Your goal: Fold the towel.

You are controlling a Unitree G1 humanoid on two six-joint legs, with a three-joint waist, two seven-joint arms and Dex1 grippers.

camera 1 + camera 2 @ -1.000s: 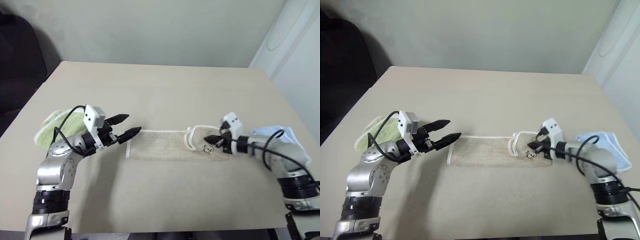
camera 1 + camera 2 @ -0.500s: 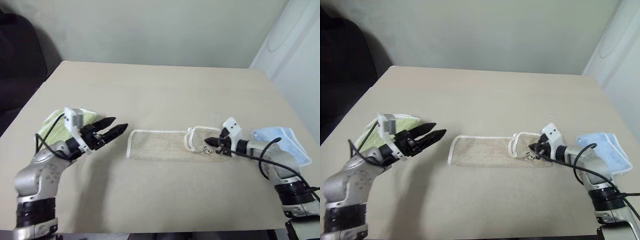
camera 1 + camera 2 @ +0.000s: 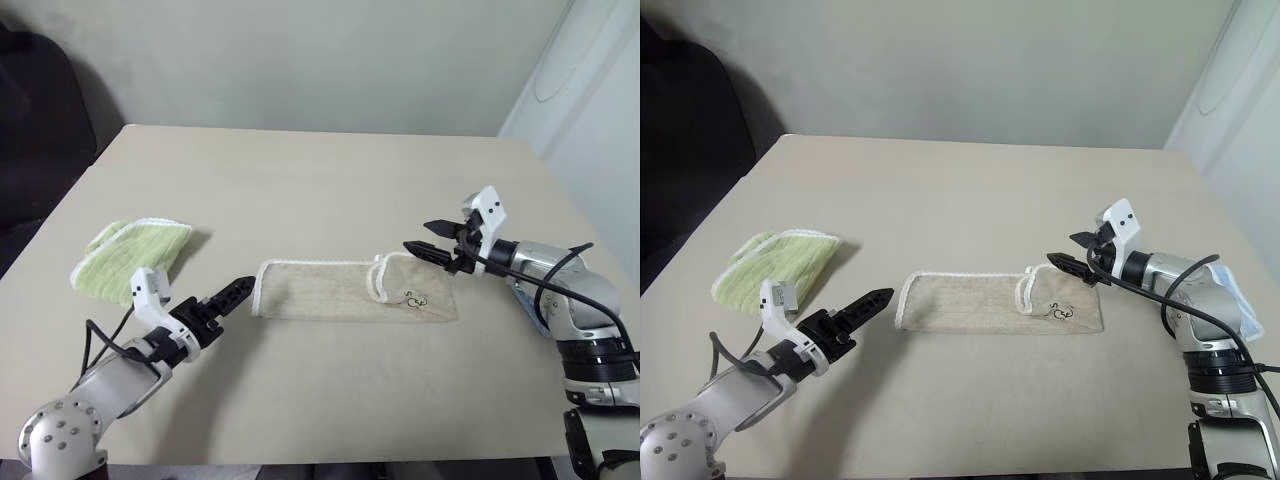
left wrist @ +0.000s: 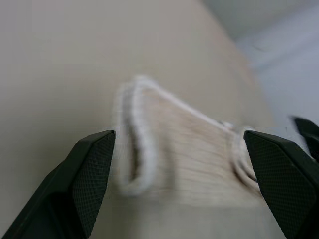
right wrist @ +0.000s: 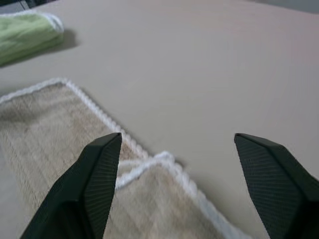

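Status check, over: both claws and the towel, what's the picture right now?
Left claw open, empty, off the towel's left end. Right claw open, empty, above its right end. Beige terry towel folded in a long strip, flat on table. Nothing blocking.

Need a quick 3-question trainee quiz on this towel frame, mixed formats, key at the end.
1. True or false: the right gripper is clamped on the towel.
2. Which cloth lies on the table by the left gripper? A) light green cloth B) red cloth C) black cloth
3. Fill in: the towel lies folded into a long ____ between the two grippers.

Key: 1 false, its jaws are open above the towel. 2 A. 3 strip.
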